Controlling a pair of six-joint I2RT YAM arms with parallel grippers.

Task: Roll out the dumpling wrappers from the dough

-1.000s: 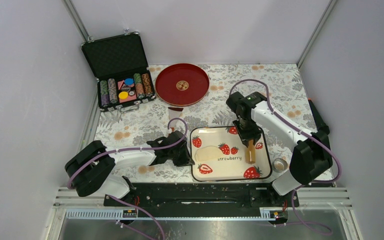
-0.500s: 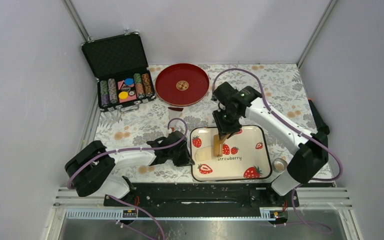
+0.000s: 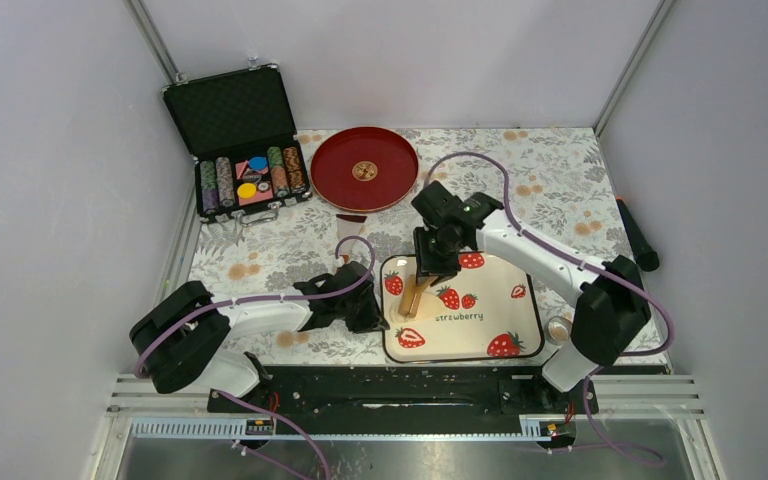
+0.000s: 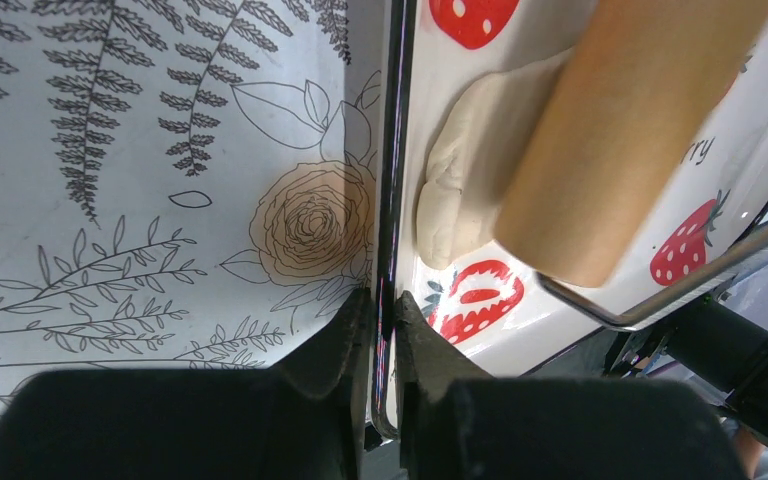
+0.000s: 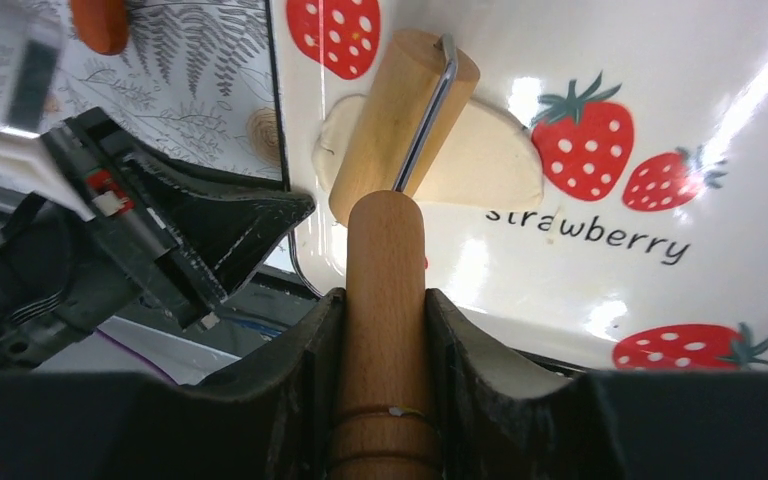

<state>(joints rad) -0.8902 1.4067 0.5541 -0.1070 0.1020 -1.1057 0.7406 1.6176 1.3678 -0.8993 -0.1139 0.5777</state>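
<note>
"Where is the dough (image 3: 398,308)?"

"On the strawberry tray (image 3: 460,340), over at its 9 o'clock side. It is a flat, pale oval. The wooden roller (image 3: 415,297) lies right on top of it."

"Who has the roller?"

"The right gripper (image 3: 432,266). Its two fingers are squeezed tight on the roller's handle. The fat wooden part points toward 7 o'clock and covers the middle of the dough."

"And the left gripper (image 3: 380,310)?"

"It pinches the thin edge of the strawberry tray at 9 o'clock. One finger is outside, over the flowery cloth (image 3: 260,260), and one is inside. The dough is near those fingers but not touching them."

"What else is on the table?"

"A red plate (image 3: 335,160) sits at 11 o'clock from the tray, well apart. An open black case (image 3: 230,110) full of colored chips is at 10 o'clock. A little metal ring (image 3: 560,328) sits just beside the tray at 4 o'clock."
</note>
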